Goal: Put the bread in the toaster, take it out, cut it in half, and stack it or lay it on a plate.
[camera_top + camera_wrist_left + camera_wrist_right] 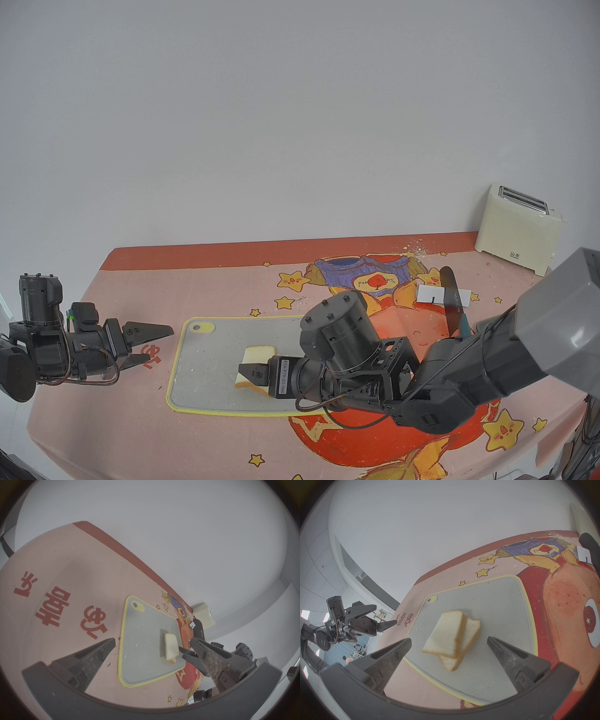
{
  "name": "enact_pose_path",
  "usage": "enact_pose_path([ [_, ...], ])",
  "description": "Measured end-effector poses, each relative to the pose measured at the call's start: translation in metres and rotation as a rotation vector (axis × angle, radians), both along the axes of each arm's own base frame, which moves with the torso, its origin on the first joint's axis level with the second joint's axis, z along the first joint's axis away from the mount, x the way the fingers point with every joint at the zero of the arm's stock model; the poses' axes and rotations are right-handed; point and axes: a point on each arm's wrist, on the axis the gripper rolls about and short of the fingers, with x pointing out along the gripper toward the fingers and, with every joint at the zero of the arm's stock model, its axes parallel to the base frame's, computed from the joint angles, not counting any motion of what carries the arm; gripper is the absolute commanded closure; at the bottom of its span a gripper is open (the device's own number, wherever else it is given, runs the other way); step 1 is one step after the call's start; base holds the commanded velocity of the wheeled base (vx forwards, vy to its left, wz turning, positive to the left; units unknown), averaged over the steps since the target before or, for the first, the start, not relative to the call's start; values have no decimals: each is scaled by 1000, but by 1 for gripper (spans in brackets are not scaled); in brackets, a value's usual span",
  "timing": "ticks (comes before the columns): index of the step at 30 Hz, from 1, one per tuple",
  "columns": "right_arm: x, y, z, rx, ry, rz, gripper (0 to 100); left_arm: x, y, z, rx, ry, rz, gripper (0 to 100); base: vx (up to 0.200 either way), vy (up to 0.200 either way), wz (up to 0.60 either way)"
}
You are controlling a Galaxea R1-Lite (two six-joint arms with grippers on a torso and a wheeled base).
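Two half slices of bread (447, 634) lie stacked, the upper one shifted off the lower, on a grey cutting board (500, 605) with a yellow rim. In the head view the bread (257, 357) sits right of the board's (206, 375) middle. My right gripper (253, 374) is open, low over the board, with its fingers (393, 655) on either side of the near end of the stack and not closed on it. My left gripper (153, 345) stands open and empty above the tablecloth, left of the board. The cream toaster (519, 228) stands at the table's back right corner.
A knife (451, 299) with a dark blade and teal handle lies behind my right arm, across a white card (434, 294). The table's left and front edges are close. From the left wrist, the board (140, 664), the bread (171, 645) and the toaster (203, 614) are seen.
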Motion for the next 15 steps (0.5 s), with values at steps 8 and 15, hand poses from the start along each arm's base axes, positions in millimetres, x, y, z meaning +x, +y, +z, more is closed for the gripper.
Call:
enact_pose_path([
  [8, -9, -18, 17, -66, 12, 14, 100, -3, -1, -1, -29, 6, -42, 0, 0, 0, 0],
  [15, -17, -32, 36, -236, 6, 17, 100, -2, -1, -3, -34, 12, -46, 0, 0, 0, 0],
])
